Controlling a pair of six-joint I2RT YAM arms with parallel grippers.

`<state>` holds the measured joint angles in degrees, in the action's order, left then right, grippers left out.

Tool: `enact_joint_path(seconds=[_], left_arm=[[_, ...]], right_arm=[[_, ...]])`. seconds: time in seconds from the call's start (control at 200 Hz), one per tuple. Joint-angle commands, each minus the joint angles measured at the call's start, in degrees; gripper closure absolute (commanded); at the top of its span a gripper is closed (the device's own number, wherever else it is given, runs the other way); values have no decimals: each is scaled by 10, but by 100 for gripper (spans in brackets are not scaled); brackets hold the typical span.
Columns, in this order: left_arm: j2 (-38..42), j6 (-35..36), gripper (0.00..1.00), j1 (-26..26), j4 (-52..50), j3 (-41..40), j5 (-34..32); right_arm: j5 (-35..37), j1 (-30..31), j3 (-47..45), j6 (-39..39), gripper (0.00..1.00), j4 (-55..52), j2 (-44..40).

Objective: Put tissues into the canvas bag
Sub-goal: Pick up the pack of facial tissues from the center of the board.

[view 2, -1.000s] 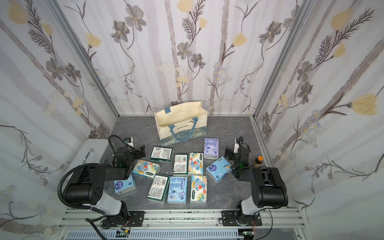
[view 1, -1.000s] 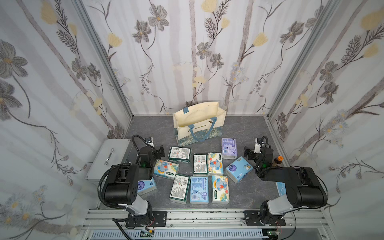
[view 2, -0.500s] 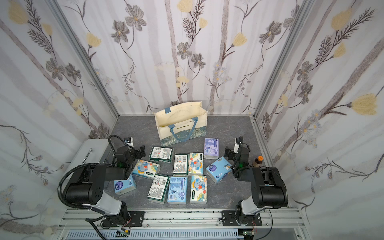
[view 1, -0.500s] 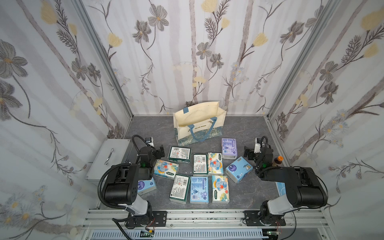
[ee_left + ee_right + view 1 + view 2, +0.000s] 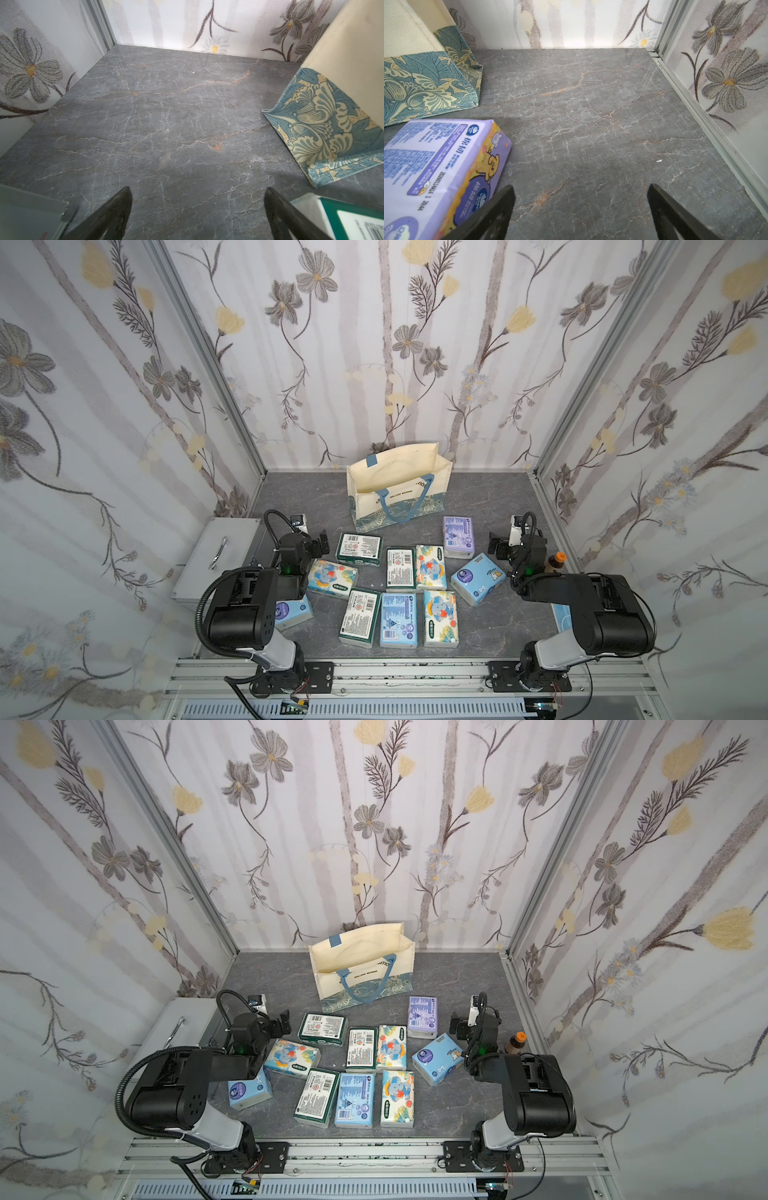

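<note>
Between left pincer (image 5: 197,188) and right pincer (image 5: 580,186), both gaping wide and empty, the tissues (image 5: 398,620) lay loose on the worktop (image 5: 498,506), canvas bag (image 5: 395,489) beyond them. Soft, light, slick packs, likely; each wanted a pinch across its short width.

2 overhead; wrist views low, sharing canvas bag (image 5: 324,116).

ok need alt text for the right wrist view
The right hand hangs open and empty over the grey marbled table. A lavender tissue pack lies close beside the hand, with the canvas bag standing just beyond it.
</note>
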<state>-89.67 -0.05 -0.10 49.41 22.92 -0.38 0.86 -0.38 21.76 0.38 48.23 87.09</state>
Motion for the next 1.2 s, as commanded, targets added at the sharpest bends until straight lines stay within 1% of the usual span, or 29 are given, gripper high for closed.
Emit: enact_joint_path(seconds=[0.0, 0.045, 0.065, 0.09, 0.125, 0.16, 0.185, 0.205, 0.235, 0.275, 0.305, 0.34, 0.365, 0.385, 0.425, 0.455, 0.495, 0.555, 0.6, 0.665, 0.715, 0.749, 0.779, 0.829, 0.894, 0.984, 1.064, 1.109, 1.194], left_arm=[[0, -3, 0, 1, 10, 2, -1], [6, -6, 0, -1, 15, -1, -19], [17, -8, 0, -3, 16, -5, -32], [38, -2, 0, -11, 11, -14, -50], [95, 11, 0, -39, -27, -24, -96], [163, 16, 0, -78, -101, -17, -146], [218, 1, 0, -99, -138, -12, -161], [253, -25, 0, -112, -158, -10, -160], [298, -87, 0, -127, -182, -7, -151], [340, -174, 0, -143, -201, -4, -131], [360, -221, 0, -159, -208, 0, -111], [370, -255, 0, -185, -210, 5, -87], [373, -264, 0, -210, -214, 13, -72], [373, -263, 0, -230, -224, 21, -62], [369, -245, 0, -280, -260, 45, -53], [365, -227, 0, -318, -300, 66, -58], [361, -207, 0, -356, -350, 88, -67], [362, -207, 0, -388, -415, 113, -82], [368, -219, 0, -390, -448, 118, -83], [378, -237, 0, -389, -475, 116, -94], [388, -274, 0, -389, -479, 101, -127], [398, -299, 0, -388, -473, 85, -151], [410, -308, 0, -388, -466, 71, -159], [426, -299, 0, -387, -445, 54, -137], [438, -295, 0, -387, -452, 53, -101], [432, -312, 0, -387, -488, 68, -74], [413, -338, 0, -387, -519, 79, -65], [401, -351, 0, -387, -521, 78, -49], [370, -402, 0, -387, -532, 83, -7]], right_arm=[[7, 0, 4, 0, 1, 13, 1], [24, 1, 0, 4, 1, 21, -2], [56, 8, -3, 6, 1, 24, -12], [106, 24, 0, 1, 1, -7, -47], [179, 58, 28, -2, 1, -126, -121], [217, 76, 71, 63, 1, -254, -190], [217, 76, 100, 122, 1, -321, -222], [211, 76, 119, 186, 1, -378, -248], [201, 74, 142, 262, 1, -432, -270], [184, 73, 154, 357, 1, -474, -288], [142, 63, 154, 409, 1, -490, -299], [45, 45, 148, 429, 1, -477, -309], [-21, 35, 141, 431, 1, -455, -312], [-60, 35, 138, 433, 1, -444, -313], [-104, 51, 149, 427, 1, -458, -308], [-110, 74, 172, 410, 1, -507, -302], [-96, 116, 210, 369, 1, -583, -287], [-63, 190, 261, 314, 1, -681, -263], [-44, 240, 286, 291, 1, -727, -244], [-25, 289, 305, 284, 1, -767, -221], [-27, 307, 312, 287, 1, -788, -205], [-42, 309, 313, 291, 1, -794, -196], [-52, 309, 312, 295, 1, -800, -189], [-59, 309, 308, 302, 1, -804, -179], [-73, 309, 297, 309, 1, -803, -171], [-128, 309, 275, 311, 1, -779, -166], [-176, 311, 261, 312, 1, -753, -155], [-184, 313, 257, 315, 1, -744, -149], [-201, 317, 260, 319, 1, -736, -136]])
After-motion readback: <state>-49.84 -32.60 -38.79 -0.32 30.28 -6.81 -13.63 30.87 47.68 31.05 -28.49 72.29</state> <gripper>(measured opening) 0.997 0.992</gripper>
